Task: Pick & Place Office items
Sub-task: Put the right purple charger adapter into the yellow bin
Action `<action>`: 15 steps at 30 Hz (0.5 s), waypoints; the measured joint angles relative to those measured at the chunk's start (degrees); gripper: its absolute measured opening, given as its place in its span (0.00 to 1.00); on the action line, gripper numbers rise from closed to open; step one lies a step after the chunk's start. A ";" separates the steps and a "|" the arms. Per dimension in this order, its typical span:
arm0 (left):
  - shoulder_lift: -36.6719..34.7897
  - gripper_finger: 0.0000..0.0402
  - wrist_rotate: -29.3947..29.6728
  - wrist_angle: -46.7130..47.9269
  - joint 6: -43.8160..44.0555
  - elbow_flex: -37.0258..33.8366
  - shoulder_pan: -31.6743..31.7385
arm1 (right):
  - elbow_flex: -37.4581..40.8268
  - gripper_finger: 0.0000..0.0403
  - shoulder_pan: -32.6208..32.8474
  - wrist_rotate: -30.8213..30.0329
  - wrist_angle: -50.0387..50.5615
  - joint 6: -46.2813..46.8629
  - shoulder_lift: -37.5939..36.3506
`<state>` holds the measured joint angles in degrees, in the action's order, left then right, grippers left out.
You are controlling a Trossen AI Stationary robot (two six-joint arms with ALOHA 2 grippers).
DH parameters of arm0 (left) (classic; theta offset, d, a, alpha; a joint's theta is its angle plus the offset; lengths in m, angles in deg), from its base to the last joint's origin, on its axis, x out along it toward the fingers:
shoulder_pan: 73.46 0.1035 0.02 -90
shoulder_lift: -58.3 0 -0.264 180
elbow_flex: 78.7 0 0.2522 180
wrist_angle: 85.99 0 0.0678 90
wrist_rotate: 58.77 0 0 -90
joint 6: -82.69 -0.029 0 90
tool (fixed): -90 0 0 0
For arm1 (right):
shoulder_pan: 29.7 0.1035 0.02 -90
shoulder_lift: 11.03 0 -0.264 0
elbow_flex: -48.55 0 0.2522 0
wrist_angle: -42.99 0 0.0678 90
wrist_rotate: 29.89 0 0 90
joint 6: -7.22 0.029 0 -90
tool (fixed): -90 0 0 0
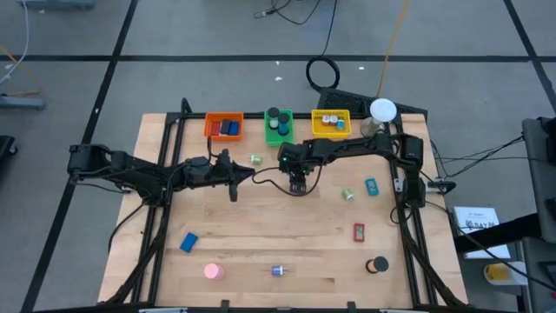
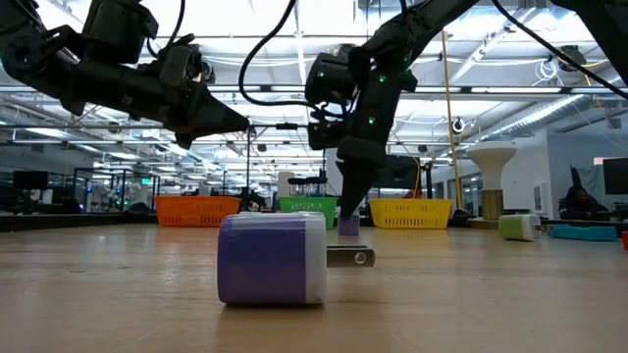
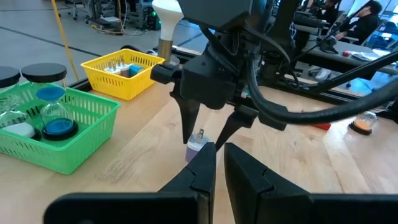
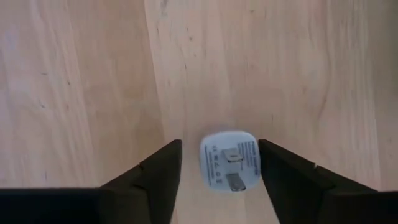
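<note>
While the right hand [image 4: 217,168] points down at mid-counter, its two fingers [image 4: 152,174] stand spread on either side of one small white plug-like block [image 4: 229,160], prongs up, not pinching it; its printed label is too small to read. Loose items lie across the counter [image 1: 261,235]: one blue block [image 1: 188,242], one pink round piece [image 1: 213,271], one purple-and-white piece [image 1: 278,270], one red clip [image 1: 359,231], one black round piece [image 1: 379,265]. Three bins stand along the far edge: orange [image 1: 223,127], green [image 1: 279,127], yellow [image 1: 331,123]. The left hand [image 1: 233,189], clenched and empty, hovers just left.
</note>
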<state>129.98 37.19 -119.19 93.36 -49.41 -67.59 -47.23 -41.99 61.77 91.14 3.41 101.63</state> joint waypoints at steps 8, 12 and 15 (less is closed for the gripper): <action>0.00 0.08 0.00 0.00 0.02 0.00 0.00 | 1.27 0.37 -0.01 0.01 -1.97 -0.10 -0.02; 0.00 0.08 0.00 0.00 0.01 0.00 -0.01 | 1.36 0.35 -0.39 0.05 -2.00 1.13 -0.02; 0.00 0.08 0.00 0.00 0.02 0.00 0.00 | 1.36 0.33 -0.52 0.12 -1.40 2.19 -0.29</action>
<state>129.98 37.19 -119.19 93.39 -49.41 -67.59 -45.86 -42.51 61.89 89.74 5.60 101.34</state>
